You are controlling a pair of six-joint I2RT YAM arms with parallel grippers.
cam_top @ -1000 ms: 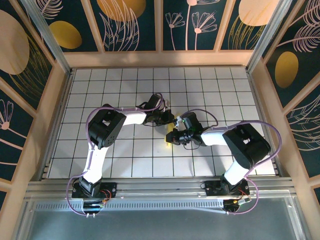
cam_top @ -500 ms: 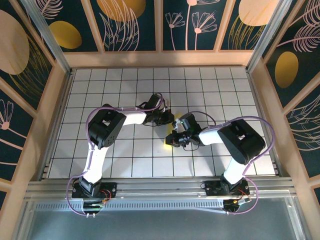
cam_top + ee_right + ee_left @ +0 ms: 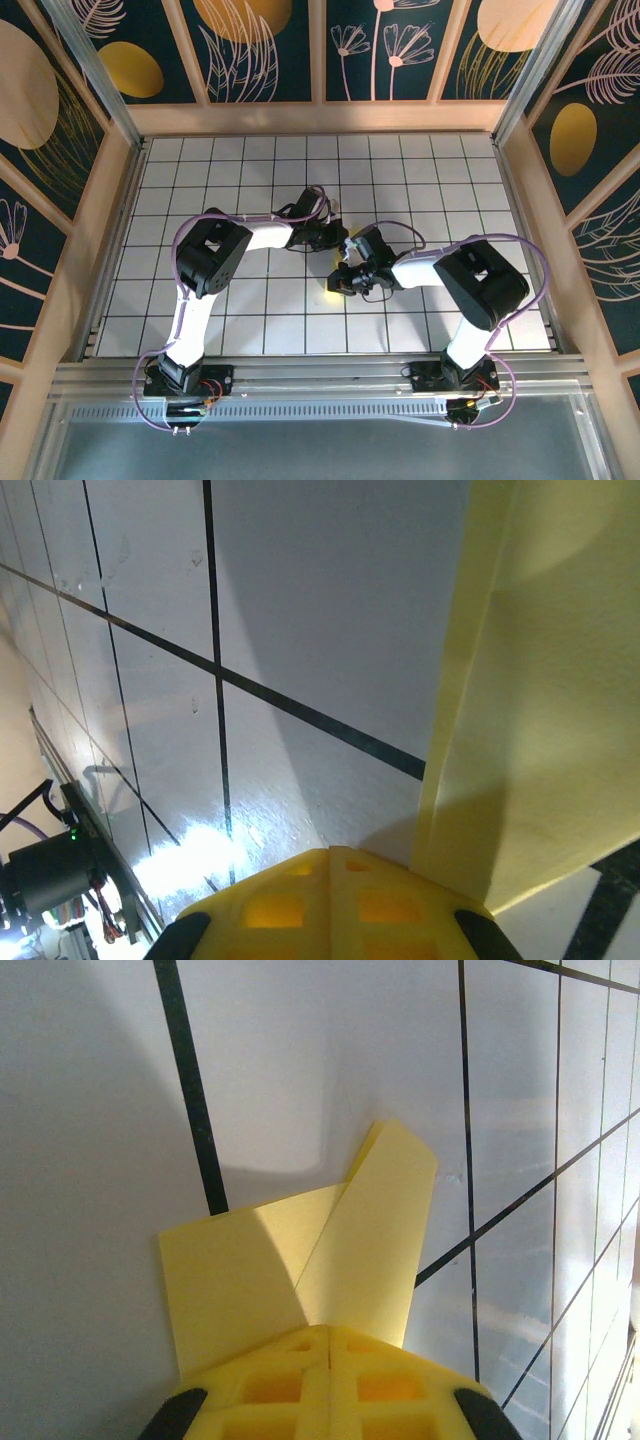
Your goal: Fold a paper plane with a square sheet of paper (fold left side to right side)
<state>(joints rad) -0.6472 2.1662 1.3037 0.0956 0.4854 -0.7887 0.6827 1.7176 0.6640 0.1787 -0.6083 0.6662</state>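
Sheet of paper (image 3: 300, 1260) lies about the middle of the table (image 3: 250, 160), already partly folded: in the left wrist view two angled flaps overlap and their creases run in toward my fingertips. Left gripper (image 3: 330, 1345) has its jaws fully together, tips down on the far end of the paper. I can't tell if a layer is nipped between them or only pressed flat. Right gripper (image 3: 330, 880) is likewise closed tight with nothing visibly caught in it, tips set just beside a doubled edge of the paper. From overhead both wrists crowd over the sheet, left on its far side, right on its near side. My read: mid-fold, one claw pinning while the other firms a crease. Next move wants a slow drag along that doubled edge, with light pressure, since thin paper will skid or buckle.
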